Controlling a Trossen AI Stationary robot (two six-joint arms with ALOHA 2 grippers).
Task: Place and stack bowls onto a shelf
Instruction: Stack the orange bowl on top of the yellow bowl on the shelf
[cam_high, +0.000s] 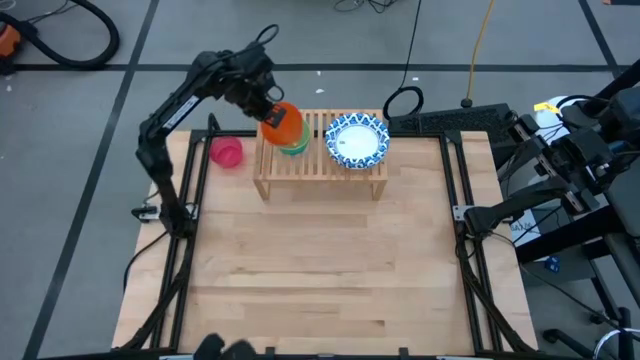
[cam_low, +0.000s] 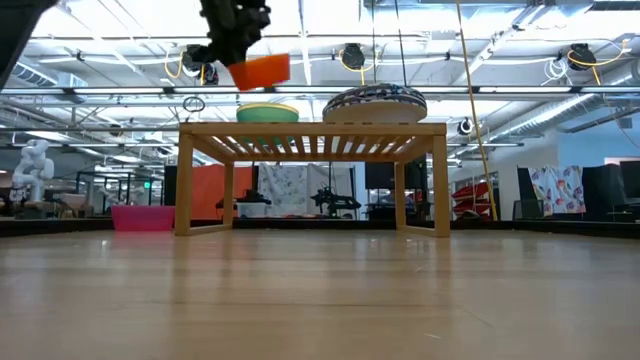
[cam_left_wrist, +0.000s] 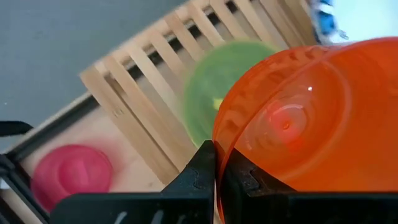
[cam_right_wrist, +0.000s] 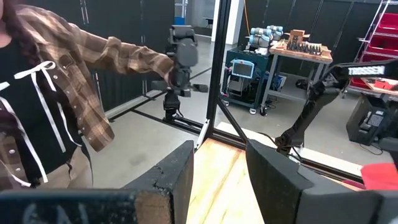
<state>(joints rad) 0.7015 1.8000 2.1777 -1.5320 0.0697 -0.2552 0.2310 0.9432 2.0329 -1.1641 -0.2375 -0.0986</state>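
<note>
One shelf carries a green bowl and a blue-rimmed stack; one pink bowl sits beside. The left gripper pinches one orange bowl above the green; the right gripper gapes empty.

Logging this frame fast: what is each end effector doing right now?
Left end effector: shut on the orange-red bowl, held above the shelf.
Right end effector: open, holding nothing, off the table's right side.
</note>
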